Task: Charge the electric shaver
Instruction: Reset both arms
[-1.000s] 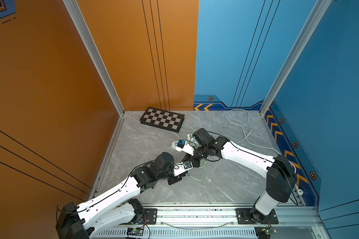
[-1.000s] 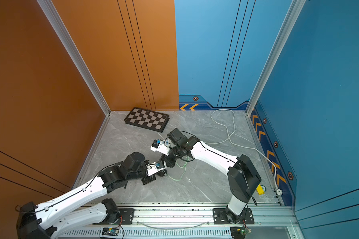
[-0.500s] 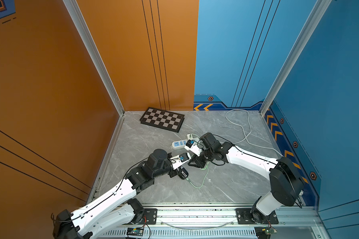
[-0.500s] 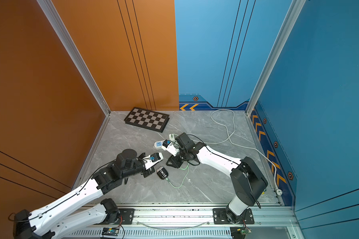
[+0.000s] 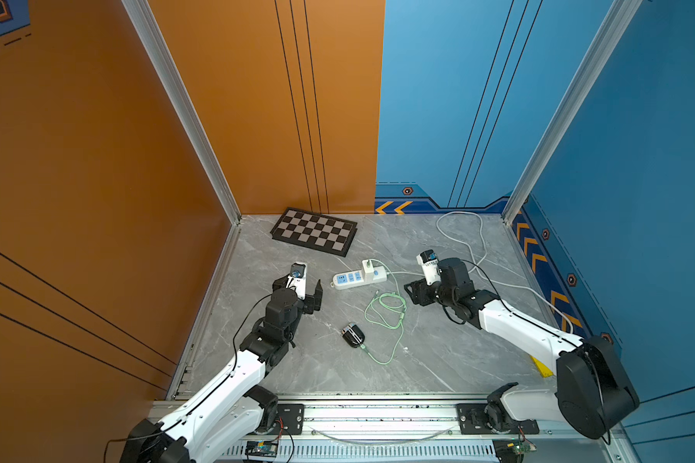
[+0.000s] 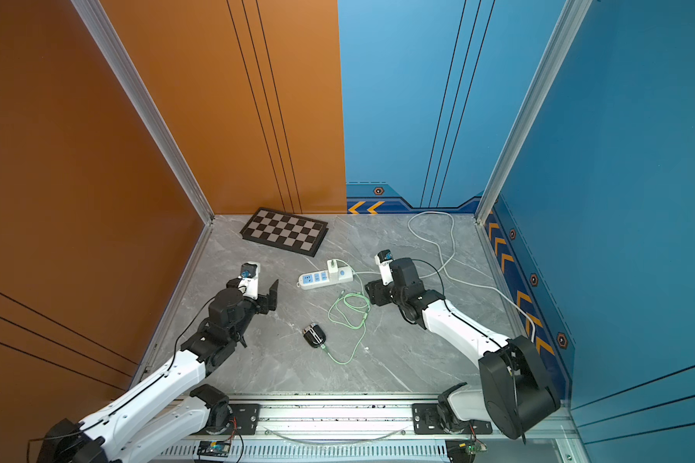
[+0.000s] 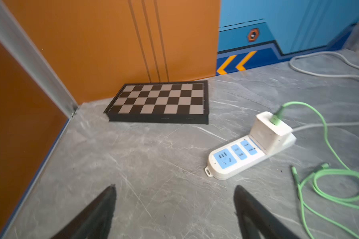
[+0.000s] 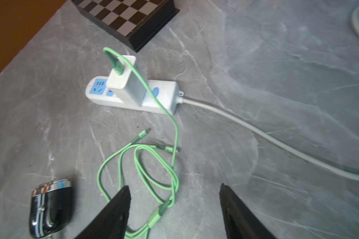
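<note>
Shaver (image 5: 353,335), glossy black, egg-shaped, lies free mid-table since the thin green cable (image 8: 117,66) from the white square charger block (image 8: 129,89) seems plugged into it; left fingers (image 7: 100,213) and right fingers (image 8: 116,211) spread wide, empty.

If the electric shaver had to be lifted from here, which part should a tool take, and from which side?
Grip the electric shaver across the middle of its black body, coming down from above. It lies flat on the table, leaving its rounded flanks free; the striped head at one end and the green cable at the other are probably best left clear.
</note>
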`<action>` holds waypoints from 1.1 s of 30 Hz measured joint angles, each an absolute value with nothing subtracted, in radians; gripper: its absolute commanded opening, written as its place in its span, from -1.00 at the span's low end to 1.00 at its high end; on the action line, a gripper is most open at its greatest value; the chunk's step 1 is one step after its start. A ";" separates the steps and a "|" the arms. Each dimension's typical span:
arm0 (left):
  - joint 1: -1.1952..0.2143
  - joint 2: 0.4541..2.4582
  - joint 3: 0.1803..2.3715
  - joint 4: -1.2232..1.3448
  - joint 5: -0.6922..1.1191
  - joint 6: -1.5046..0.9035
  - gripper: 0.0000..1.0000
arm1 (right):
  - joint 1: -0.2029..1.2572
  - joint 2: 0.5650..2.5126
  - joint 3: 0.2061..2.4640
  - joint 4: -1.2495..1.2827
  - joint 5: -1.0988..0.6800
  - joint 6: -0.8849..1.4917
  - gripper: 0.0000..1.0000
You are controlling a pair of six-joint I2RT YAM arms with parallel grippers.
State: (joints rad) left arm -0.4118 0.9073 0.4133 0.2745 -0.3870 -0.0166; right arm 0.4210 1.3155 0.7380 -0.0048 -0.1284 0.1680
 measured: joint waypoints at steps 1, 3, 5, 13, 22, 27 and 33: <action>-0.394 0.934 0.398 0.302 -0.431 -0.026 0.96 | 0.398 1.290 0.713 0.019 -0.099 0.177 1.00; -0.355 0.986 0.372 0.362 -0.496 -0.031 0.96 | 0.348 1.248 0.668 0.064 -0.041 0.184 0.99; -0.317 1.034 0.349 0.429 -0.549 -0.031 0.96 | 0.292 1.221 0.632 0.103 0.020 0.186 0.99; -0.203 1.355 0.316 0.762 -0.611 0.016 0.96 | 0.173 1.229 0.497 0.339 0.205 0.133 0.99; -0.122 1.530 0.318 0.964 -0.431 0.040 0.96 | 0.110 1.320 0.401 0.607 0.237 0.040 0.99; -0.096 1.567 0.323 0.997 -0.381 0.032 0.96 | 0.084 1.421 0.315 0.829 0.236 0.040 0.99; -0.090 1.567 0.339 0.998 -0.377 0.016 0.96 | 0.092 1.554 0.271 1.002 0.236 0.025 0.99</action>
